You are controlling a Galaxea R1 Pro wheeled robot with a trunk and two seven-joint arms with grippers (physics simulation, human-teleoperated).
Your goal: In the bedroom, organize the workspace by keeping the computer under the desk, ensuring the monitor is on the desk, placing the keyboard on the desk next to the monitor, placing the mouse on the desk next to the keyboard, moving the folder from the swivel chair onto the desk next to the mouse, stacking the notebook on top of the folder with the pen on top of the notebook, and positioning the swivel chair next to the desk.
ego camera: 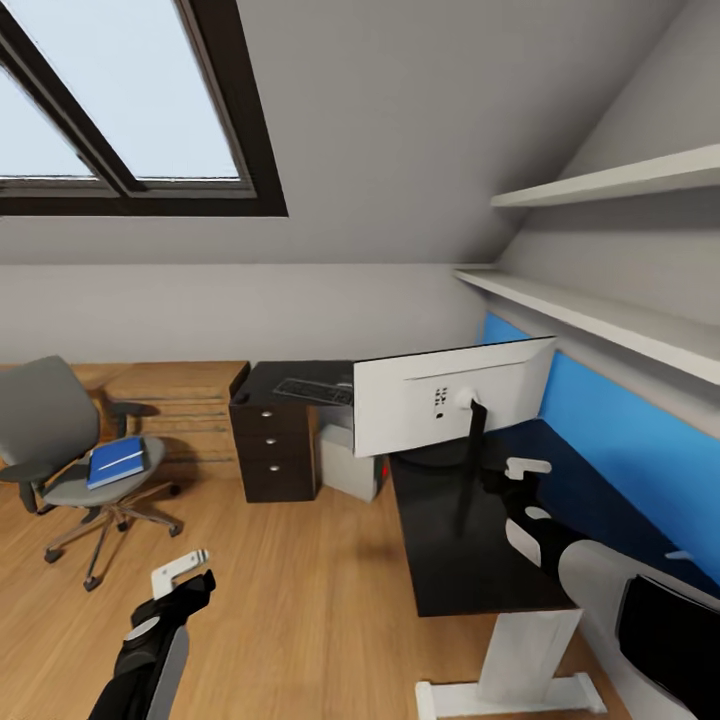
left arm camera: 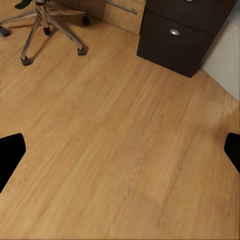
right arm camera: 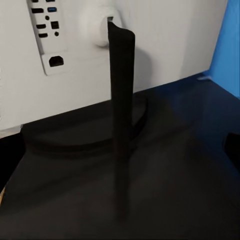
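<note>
Monitor (ego camera: pixel 450 400) stands on the black worktop (ego camera: pixel 470 570) at centre right of the head view, its pale back turned this way, thin black stem dropping to a round base. In the right wrist view the stem (right arm camera: pixel 121 100) runs straight down the middle, with the ports panel (right arm camera: pixel 47 35) on the monitor's back beside it.

The right end effector (ego camera: pixel 525 490) hovers over the worktop just beside the stem, at lower right of the frame. Its fingers look spread and pinch nothing; one dark fingertip (right arm camera: pixel 232 150) shows at the edge of the wrist view, apart from the stem.

The left end effector (ego camera: pixel 180 570) hangs over the wooden floor (ego camera: pixel 290 600) at lower left. Its two dark fingertips (left arm camera: pixel 10 155) sit at opposite edges of the left wrist view, wide apart, with only floor between them.

The keyboard (ego camera: pixel 313 391) lies on the far wing of the worktop, above the knobbed drawers (ego camera: pixel 275 450). The computer (ego camera: pixel 350 460) sits under the worktop just beside those drawers, a red mark on its side.

The chair (ego camera: pixel 70 450) stands at mid left, well apart from the worktop, with a blue folder (ego camera: pixel 117 461) lying on its seat. A wooden dresser (ego camera: pixel 180 400) sits behind it against the wall.
</note>
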